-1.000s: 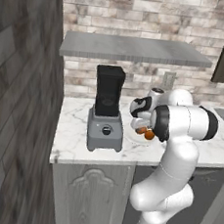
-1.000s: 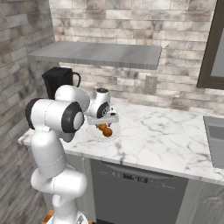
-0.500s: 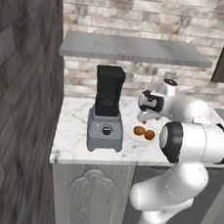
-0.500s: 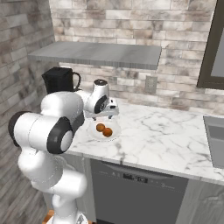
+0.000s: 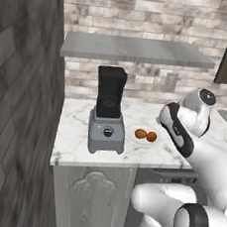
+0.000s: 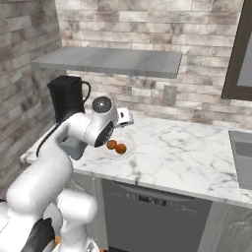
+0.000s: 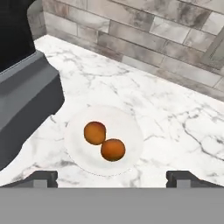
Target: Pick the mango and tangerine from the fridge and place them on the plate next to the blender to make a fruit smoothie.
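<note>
1. A grey shelf (image 5: 135, 49) is hanging on the brick wall (image 6: 147, 29) above the marble bench (image 5: 73, 131), and a wall socket (image 6: 170, 94) is sitting below it.
2. The blender (image 5: 108, 112) is standing on the bench just left of the plate (image 5: 143, 140), with nothing lying between them.
3. Two orange fruits are sitting on the plate, touching each other: one fruit (image 7: 95, 132) nearer the blender, the other fruit (image 7: 113, 149) beside it.
4. The claw (image 7: 111, 178) is hovering above the plate's near edge, its tips spread wide and gripping nothing; both fruits are lying clear of it.
</note>
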Available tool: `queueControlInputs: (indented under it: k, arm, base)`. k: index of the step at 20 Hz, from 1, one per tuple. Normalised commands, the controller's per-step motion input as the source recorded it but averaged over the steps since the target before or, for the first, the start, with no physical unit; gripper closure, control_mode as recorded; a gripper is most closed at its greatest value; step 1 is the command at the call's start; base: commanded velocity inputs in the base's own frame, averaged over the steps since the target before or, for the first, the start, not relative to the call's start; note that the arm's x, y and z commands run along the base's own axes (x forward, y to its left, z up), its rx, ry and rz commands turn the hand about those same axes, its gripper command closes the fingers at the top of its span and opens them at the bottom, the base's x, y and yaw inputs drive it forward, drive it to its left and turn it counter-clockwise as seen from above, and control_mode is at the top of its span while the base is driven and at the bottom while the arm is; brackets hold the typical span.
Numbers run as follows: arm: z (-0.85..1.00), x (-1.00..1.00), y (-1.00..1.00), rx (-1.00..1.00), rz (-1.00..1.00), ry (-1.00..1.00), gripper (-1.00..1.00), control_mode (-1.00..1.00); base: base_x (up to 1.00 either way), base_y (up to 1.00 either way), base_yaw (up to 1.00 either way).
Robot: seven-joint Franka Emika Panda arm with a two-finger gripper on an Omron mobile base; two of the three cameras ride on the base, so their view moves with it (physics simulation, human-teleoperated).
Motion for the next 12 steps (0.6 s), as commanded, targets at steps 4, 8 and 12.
queueControlInputs:
  k: [4, 8, 12]
  arm:
    - [0.57, -1.00, -0.58, 0.00, 0.00, -0.42, -1.00, -1.00]
    - [0.70, -1.00, -0.58, 0.00, 0.00, -0.39, -1.00, -1.00]
    - [0.81, -1.00, -0.57, 0.00, -0.01, -0.36, -1.00, -1.00]
  base:
    - [0.00, 0.00, 0.00]
    - [0.00, 0.00, 0.00]
    - [0.00, 0.00, 0.00]
